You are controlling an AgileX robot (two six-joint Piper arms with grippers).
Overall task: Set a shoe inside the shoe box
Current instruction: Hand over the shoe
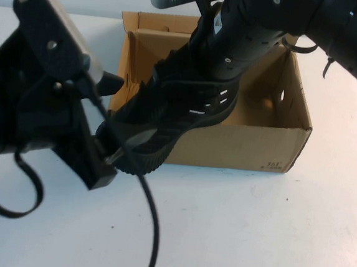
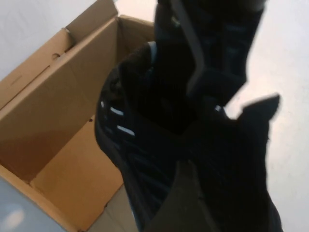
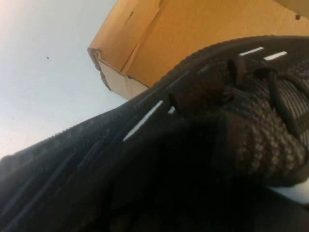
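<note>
Left end effector [image 1: 115, 156] is low at the near-left outer corner of the box, fingers closed onto the toe end of the all-black knit sneaker with ridged black sole [image 1: 174, 108]; a light-coloured finger tip shows against the sole edge there. From that grip the sneaker runs up and away at a slant, toe down toward the left end effector, heel raised over the box opening, white dashes on its side facing the camera. Right end effector [image 1: 216, 24] comes in from the far-right, above the box, and sits at the heel/collar end of the sneaker; cannot tell how wide its fingers are, black on black, though it looks to be in contact with the shoe. Right wrist view is filled by sneaker [image 3: 203, 125] knit and laces, box wall just behind it. Left wrist view: sneaker [image 2: 145, 145] hangs over the open box [image 2: 58, 111], its inside floor bare below. Beyond both end effectors, the plain brown corrugated cardboard shoe box [image 1: 252, 149] stands open-topped on the white counter [image 1: 251, 233], flaps up, small round hole in its right end wall. Sneaker is held in the air, partly over the box's left-near rim, not resting inside. Black cable [image 1: 148, 224] trails from the left arm across the counter.
</note>
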